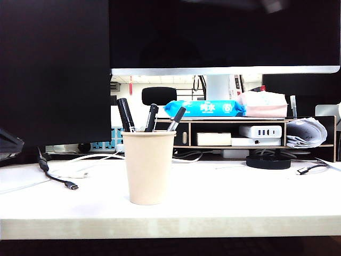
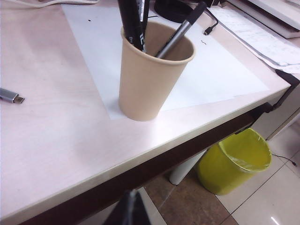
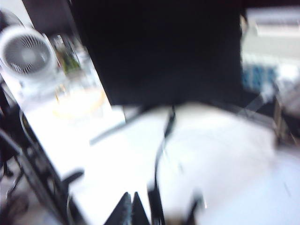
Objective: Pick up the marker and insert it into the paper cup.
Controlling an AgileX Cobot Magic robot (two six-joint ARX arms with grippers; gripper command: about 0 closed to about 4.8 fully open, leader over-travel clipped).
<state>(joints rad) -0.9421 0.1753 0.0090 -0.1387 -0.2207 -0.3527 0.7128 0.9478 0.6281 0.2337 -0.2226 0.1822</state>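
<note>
An office: a large monitor (image 1: 224, 34) over a shelf riser (image 1: 234, 133) on a pale counter (image 1: 240, 202), cables, papers, a yellow wastebasket (image 2: 234, 161).

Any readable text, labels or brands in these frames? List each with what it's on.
"水": white print on the blue wipes pack on the shelf; the smaller characters are too small to read.
White print on the marker in the paper cup: too small to read.
Right wrist view: blurred, nothing legible.
</note>
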